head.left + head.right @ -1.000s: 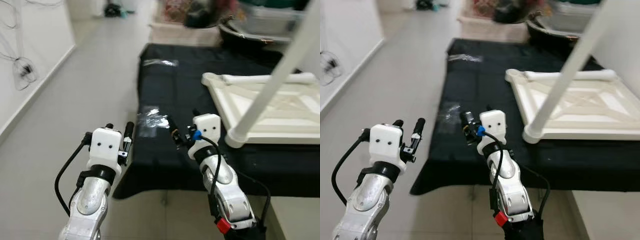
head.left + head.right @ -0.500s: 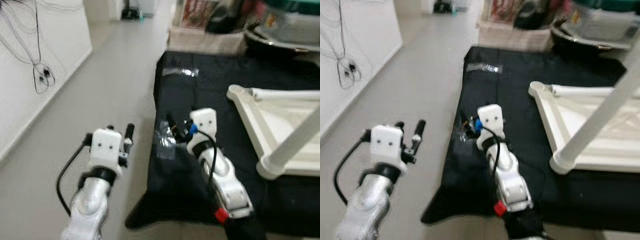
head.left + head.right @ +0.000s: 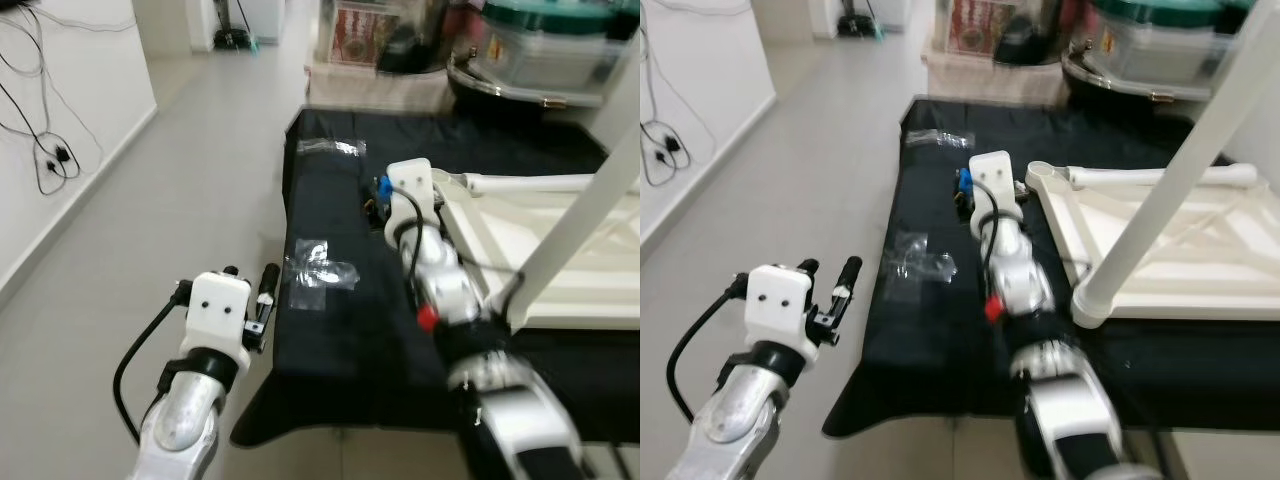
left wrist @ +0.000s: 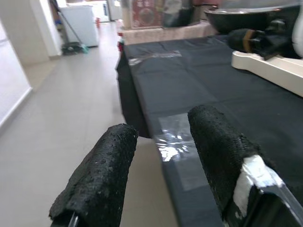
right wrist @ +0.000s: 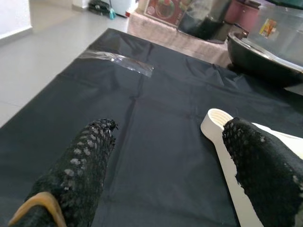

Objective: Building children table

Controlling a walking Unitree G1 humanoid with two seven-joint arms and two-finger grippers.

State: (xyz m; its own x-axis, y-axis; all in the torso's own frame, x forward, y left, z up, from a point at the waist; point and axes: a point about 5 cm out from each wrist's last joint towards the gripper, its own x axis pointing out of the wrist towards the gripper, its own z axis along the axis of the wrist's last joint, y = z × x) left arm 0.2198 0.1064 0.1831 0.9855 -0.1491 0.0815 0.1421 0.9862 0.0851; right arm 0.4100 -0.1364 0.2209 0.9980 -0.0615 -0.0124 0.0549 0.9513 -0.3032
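You see 1 white table frame (image 3: 1160,250) w/ 1 leg (image 3: 1170,180) upright, 1 black cloth (image 3: 940,330), 2 patches of tape (image 3: 920,262) (clear), 2 grippers: left (image 3: 250,290), right (image 3: 376,200).

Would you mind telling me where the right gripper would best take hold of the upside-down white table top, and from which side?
Probably at the rounded far-left corner of the white table top, coming in from the robot's left over the black cloth. The top lies flat, underside up, so its raised rim gives the fingers an edge to straddle. The right gripper is open beside that corner, and the fitted leg stands further right.
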